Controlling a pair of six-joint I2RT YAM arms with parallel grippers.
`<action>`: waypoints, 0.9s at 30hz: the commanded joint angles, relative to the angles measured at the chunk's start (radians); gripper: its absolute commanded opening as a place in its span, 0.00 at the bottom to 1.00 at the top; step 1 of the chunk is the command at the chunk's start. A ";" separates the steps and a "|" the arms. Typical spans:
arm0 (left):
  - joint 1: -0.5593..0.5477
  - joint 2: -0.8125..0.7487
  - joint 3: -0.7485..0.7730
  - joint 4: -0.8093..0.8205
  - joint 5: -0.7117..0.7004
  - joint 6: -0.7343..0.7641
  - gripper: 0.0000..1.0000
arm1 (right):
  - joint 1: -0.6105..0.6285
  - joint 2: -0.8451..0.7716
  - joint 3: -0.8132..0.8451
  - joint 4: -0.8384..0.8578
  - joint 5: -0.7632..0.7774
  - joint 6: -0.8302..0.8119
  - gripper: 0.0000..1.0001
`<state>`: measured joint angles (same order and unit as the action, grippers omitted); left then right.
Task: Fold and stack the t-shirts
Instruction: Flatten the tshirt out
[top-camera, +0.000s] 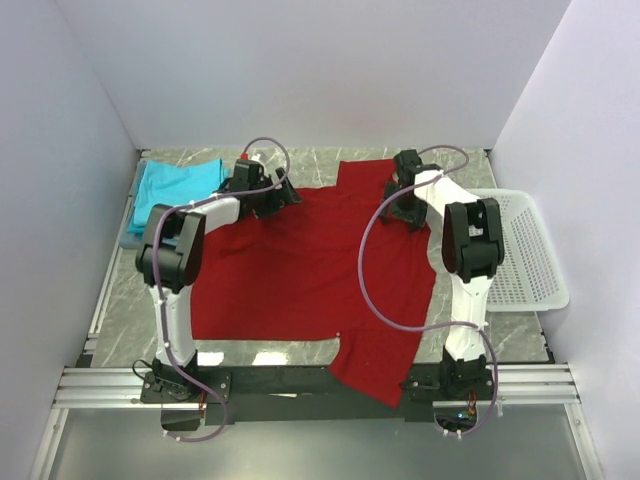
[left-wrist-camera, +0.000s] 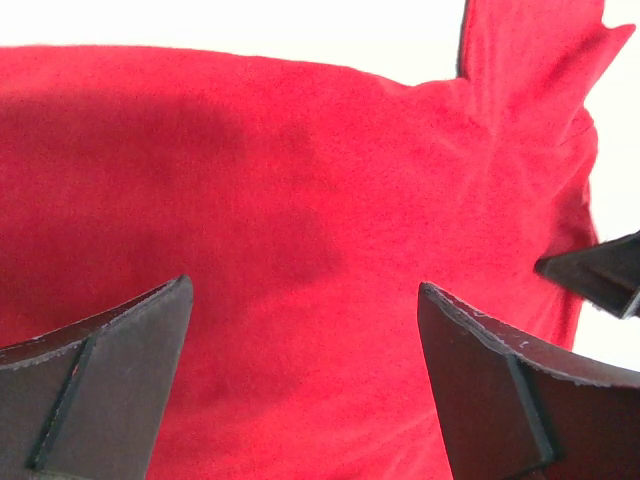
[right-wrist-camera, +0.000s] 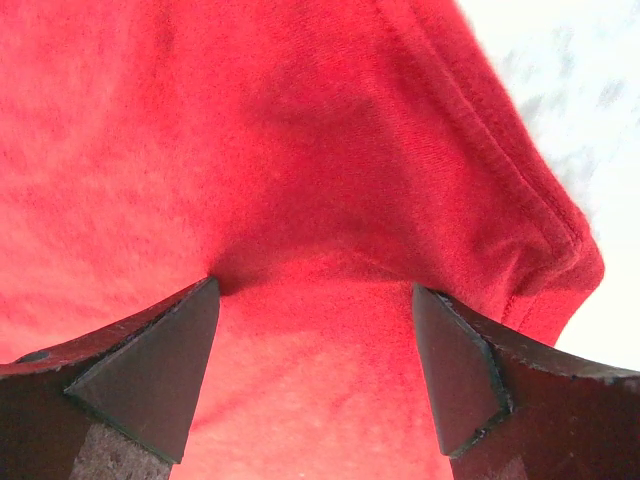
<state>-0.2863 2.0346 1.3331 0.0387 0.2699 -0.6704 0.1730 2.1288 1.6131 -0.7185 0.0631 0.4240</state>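
Observation:
A dark red t-shirt (top-camera: 310, 270) lies spread flat across the middle of the table, one sleeve hanging over the near edge. My left gripper (top-camera: 283, 198) sits on its far left part, jaws open over the red cloth (left-wrist-camera: 300, 250). My right gripper (top-camera: 397, 205) sits on its far right part near a sleeve hem (right-wrist-camera: 520, 200), jaws open with the fingertips (right-wrist-camera: 190, 320) pressing into the cloth. Folded teal t-shirts (top-camera: 175, 190) lie stacked at the far left.
A white plastic lattice basket (top-camera: 520, 250) stands at the right edge of the table. White walls enclose the table on three sides. The arm bases and a metal rail run along the near edge.

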 joint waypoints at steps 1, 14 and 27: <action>-0.010 0.071 0.096 -0.026 0.064 0.008 1.00 | -0.036 0.091 0.118 -0.068 0.026 -0.028 0.84; -0.017 0.205 0.351 -0.114 0.063 0.041 0.99 | -0.083 0.189 0.433 -0.148 -0.009 -0.090 0.85; -0.019 -0.322 0.082 -0.213 -0.092 0.000 1.00 | 0.062 -0.326 0.107 0.079 0.041 -0.124 0.87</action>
<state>-0.3000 1.9259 1.5055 -0.1413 0.2604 -0.6369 0.1936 1.9892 1.8175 -0.7292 0.0536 0.2863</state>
